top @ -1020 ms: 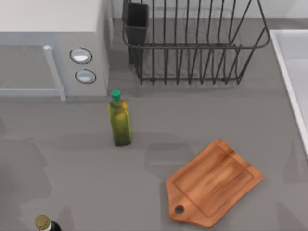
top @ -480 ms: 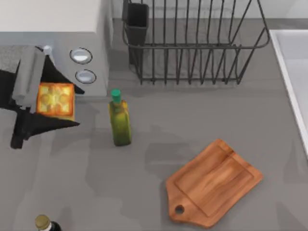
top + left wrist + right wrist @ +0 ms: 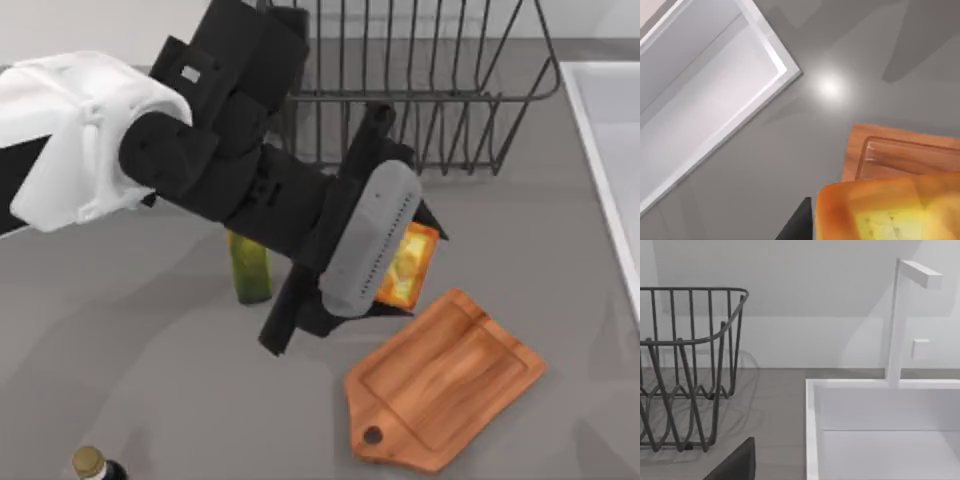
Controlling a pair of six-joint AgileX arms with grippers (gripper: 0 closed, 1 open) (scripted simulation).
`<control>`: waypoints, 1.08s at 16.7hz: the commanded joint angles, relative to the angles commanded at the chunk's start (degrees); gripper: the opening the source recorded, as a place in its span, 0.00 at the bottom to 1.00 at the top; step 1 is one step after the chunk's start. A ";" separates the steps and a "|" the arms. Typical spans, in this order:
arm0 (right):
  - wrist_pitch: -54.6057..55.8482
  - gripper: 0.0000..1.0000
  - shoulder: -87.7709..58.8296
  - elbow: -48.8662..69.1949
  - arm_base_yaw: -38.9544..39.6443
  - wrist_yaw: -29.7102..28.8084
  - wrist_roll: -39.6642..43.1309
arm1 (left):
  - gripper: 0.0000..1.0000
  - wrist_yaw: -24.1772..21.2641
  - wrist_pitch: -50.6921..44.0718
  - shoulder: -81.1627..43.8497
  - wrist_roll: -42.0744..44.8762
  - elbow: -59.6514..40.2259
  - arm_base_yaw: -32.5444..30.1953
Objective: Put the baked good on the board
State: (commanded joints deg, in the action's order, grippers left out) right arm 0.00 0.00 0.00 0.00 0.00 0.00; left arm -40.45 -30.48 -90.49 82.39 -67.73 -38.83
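The left gripper [image 3: 400, 262] hangs in the air above the grey table [image 3: 150, 360], just past the far left corner of the cutting board [image 3: 447, 382]. Its fingers are closed tight on the baked good [image 3: 408, 264], a small orange-brown pastry with a shiny yellow middle. In the top view the pastry looks tipped up on its edge, not lying flat. In the left wrist view the pastry [image 3: 890, 210] sits close to the camera and the board [image 3: 900, 152] lies below and a little ahead of it, so it is not over the middle of the board. If the fingers let go now, the pastry would likely land on the board's rim or on the table beside it, and because it is tipped it could flop over or roll off. The arm is big and reaches right over the green-capped bottle [image 3: 248, 265], so a low swing could knock the bottle down. The wire rack [image 3: 430, 90] stands close behind the arm too. The right gripper [image 3: 735, 465] stays parked near the white sink [image 3: 812, 440], and whether it is open cannot be told.
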 joint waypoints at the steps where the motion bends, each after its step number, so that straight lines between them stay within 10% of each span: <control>1: 0.00 1.00 0.00 0.00 0.00 0.00 0.00 | 0.00 3.91 3.29 0.16 -4.12 0.13 -4.49; 9: 0.00 1.00 0.00 0.00 0.00 0.00 0.00 | 0.00 42.90 28.92 -8.11 -46.29 4.57 -30.24; 18: 0.00 1.00 0.00 0.00 0.00 0.00 0.00 | 0.00 87.59 50.53 -23.95 -102.34 13.08 -39.39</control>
State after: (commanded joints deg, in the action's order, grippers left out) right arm 0.00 0.00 0.00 0.00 0.00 0.00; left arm 47.14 20.05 -114.43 -19.95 -54.65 -78.21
